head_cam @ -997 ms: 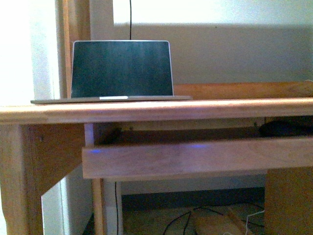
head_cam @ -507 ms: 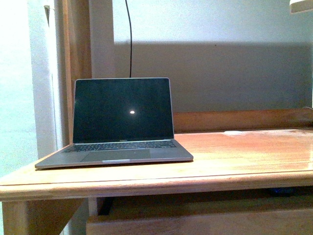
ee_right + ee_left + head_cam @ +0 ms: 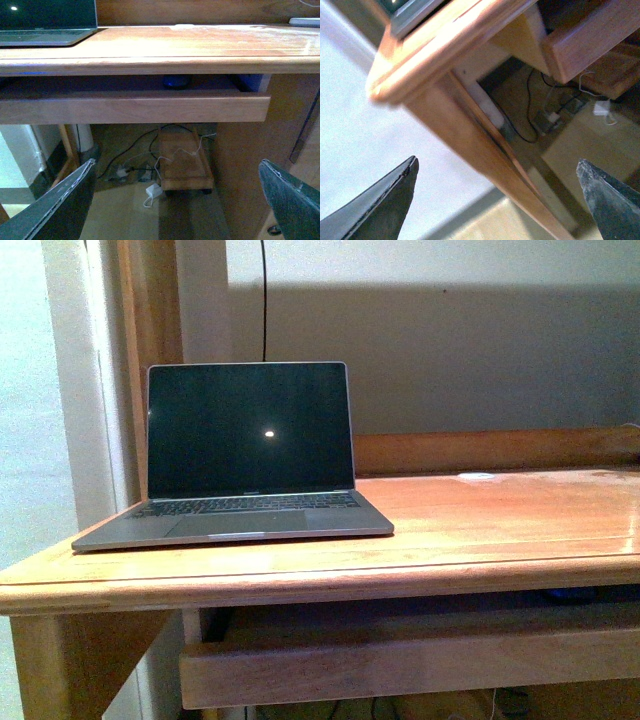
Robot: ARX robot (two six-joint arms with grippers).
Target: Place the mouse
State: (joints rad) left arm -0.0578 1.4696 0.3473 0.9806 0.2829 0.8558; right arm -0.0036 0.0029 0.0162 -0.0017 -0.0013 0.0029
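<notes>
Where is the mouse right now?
In the right wrist view, the small dark grey oval mouse sits inside the pull-out wooden tray, in shadow just under the wooden desktop, not up beside the open grey laptop.

Setting: a home study or office workstation. Indicators: a light-brown wooden desk [image 3: 480, 525] against a plain pale wall [image 3: 480, 350], an open grey laptop with a dark screen [image 3: 247, 460] on it, a wooden pull-out tray [image 3: 400, 660] beneath, and loose black cables [image 3: 131, 147] and a white charger [image 3: 152, 190] on the floor.
</notes>
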